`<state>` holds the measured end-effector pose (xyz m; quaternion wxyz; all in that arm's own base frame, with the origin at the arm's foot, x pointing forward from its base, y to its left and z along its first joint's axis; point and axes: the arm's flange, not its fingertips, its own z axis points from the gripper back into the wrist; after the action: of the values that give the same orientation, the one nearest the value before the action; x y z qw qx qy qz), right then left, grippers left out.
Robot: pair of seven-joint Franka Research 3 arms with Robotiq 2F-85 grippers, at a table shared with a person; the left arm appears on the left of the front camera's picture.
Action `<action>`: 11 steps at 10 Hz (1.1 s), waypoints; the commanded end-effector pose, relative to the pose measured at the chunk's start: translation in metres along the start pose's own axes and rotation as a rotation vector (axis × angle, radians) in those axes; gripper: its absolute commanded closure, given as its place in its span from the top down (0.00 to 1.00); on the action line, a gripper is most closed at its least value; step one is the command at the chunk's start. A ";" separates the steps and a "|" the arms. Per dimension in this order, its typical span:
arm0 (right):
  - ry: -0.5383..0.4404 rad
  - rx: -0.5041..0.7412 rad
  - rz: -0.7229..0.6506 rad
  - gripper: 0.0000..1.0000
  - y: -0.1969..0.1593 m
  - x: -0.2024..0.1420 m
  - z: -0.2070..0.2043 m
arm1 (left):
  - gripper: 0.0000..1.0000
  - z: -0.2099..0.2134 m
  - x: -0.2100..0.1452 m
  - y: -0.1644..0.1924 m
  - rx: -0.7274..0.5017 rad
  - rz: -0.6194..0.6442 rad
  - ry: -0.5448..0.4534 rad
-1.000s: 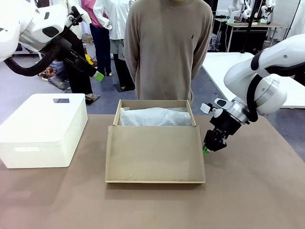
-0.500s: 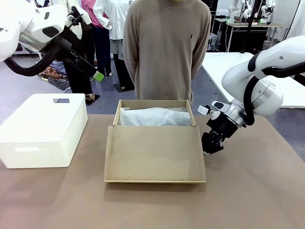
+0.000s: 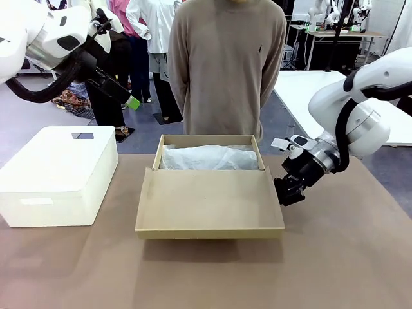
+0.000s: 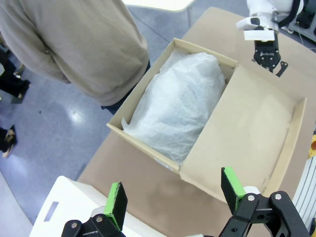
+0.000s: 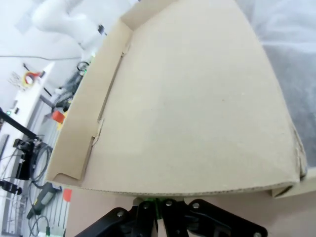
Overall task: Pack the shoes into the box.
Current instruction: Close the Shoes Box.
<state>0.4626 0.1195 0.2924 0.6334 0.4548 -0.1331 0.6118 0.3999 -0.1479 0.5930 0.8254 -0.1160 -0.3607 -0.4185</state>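
The tan cardboard box [image 3: 207,140] stands mid-table, its far half covered with white tissue paper [image 3: 209,158]. The shoes are hidden from view. The box's flap lid [image 3: 209,203] lies open toward me, its front edge raised a little off the table. My right gripper [image 3: 288,194] is shut and sits low against the lid's right edge; in the right wrist view its closed fingers [image 5: 159,209] lie just under the lid [image 5: 192,103]. My left gripper [image 3: 132,102] hangs open high at the left; its green pads [image 4: 117,205] stand wide apart to the left of the box [image 4: 177,98].
A white plastic bin [image 3: 58,174] with a slot handle stands on the table's left side. A person in a beige sweater [image 3: 225,64] stands just behind the box at the far edge. The brown tabletop [image 3: 206,277] in front of the lid is bare.
My right gripper has moved in against the lid's right edge and risen slightly. The lid's front edge has lifted off the table. The left arm has stayed still.
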 end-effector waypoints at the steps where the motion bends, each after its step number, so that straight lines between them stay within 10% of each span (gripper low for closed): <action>1: -0.114 0.015 0.034 0.00 -0.001 0.002 0.009 | 1.00 0.000 -0.002 0.002 -0.017 -0.008 -0.015; 11: -0.482 -0.142 -0.013 0.00 0.019 0.020 0.048 | 1.00 0.000 -0.002 0.002 -0.017 -0.008 -0.015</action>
<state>0.4776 0.0949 0.3383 0.6204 0.5466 -0.2910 0.4813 0.3999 -0.1479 0.5930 0.8254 -0.1160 -0.3607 -0.4185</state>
